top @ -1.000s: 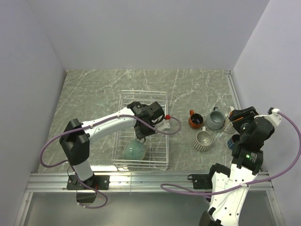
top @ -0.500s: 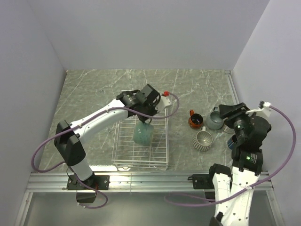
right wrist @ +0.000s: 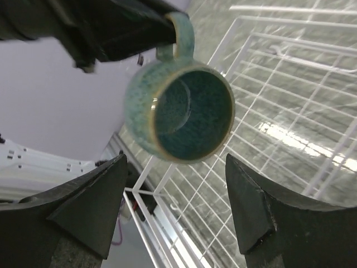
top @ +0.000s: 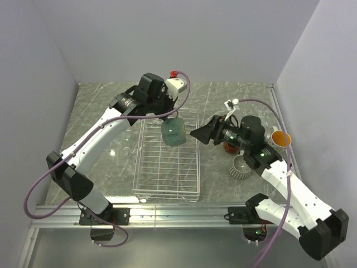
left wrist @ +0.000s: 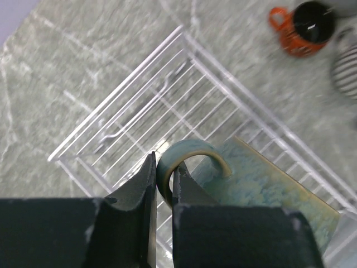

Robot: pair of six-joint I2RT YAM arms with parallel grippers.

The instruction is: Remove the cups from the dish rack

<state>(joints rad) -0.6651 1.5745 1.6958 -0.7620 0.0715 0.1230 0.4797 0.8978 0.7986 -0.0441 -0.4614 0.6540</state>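
Note:
My left gripper (top: 169, 115) is shut on the handle of a grey-teal mug (top: 173, 133) and holds it in the air over the far end of the white wire dish rack (top: 166, 167). In the left wrist view the fingers (left wrist: 146, 176) pinch the handle loop, with the mug body (left wrist: 262, 187) below and the rack (left wrist: 128, 131) under it. My right gripper (top: 201, 134) is open, just right of the mug and facing it. In the right wrist view the mug's mouth (right wrist: 187, 114) faces the camera, above the open gripper (right wrist: 178, 212).
A red-brown mug (top: 230, 147), a ribbed beige cup (top: 241, 166) and a white mug with orange inside (top: 280, 138) stand right of the rack, partly under the right arm. The red-brown mug (left wrist: 304, 23) also shows in the left wrist view. Walls close off three sides.
The left arm has lifted the grey-teal mug from the rack's near part up to its far end. The right arm has swung left from beside the cups and now faces the mug, open.

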